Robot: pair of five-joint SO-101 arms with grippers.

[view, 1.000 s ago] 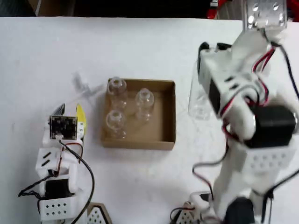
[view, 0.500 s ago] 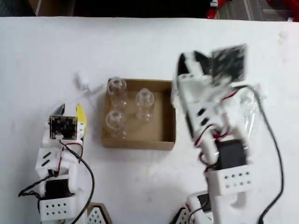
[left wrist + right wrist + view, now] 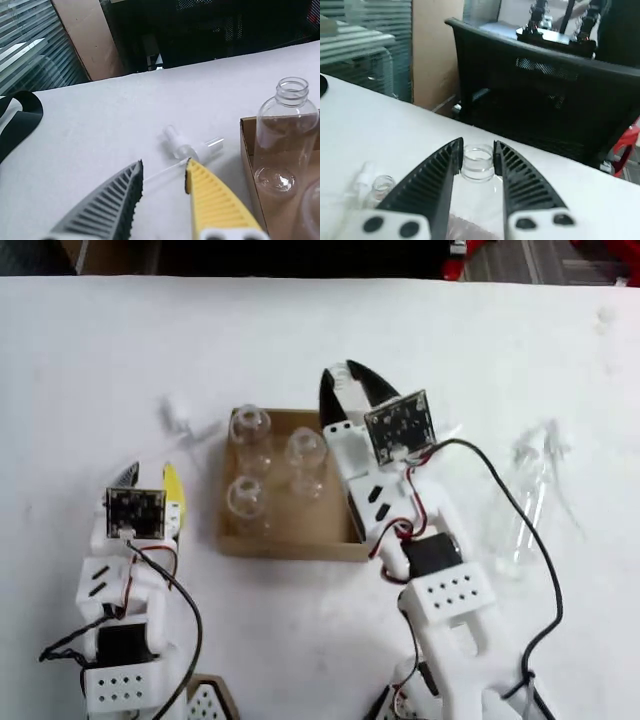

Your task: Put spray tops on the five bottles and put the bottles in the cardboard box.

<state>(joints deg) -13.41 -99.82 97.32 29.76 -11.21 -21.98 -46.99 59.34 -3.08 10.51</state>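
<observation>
And the right pincer hangs over the far right corner of the cardboard box, centre of the high view, with its black fingers parted and gripping a bottle by the neck. In its wrist view the open neck of a bottle sits right in the gap between the ribbed fingers. Both touch it. The left pincer, lower left, is released, grey and yellow fingers spread. A loose spray top lies on the desk just beyond its tips, near the box's outer wall.

Three bottles stand upright in the box, all bare-mouthed. They're clear, thin-walled plastic with round shoulders and short ridged necks. A fourth bottle lies on its side at the right, well apart from the box. It seems to carry a top at its upper end, though that's hard to make out.

My read is that the step in hand is putting that uncapped bottle into the box. To do it well, come down square so the base lands flat. Hold gently, since thin plastic dents and slick walls slip, and lower it straight down, clear of the neighbours. The spray top is small and translucent, with what looks like a thin tube trailing. The left pincer should clamp its stout collar, not the tube.
</observation>
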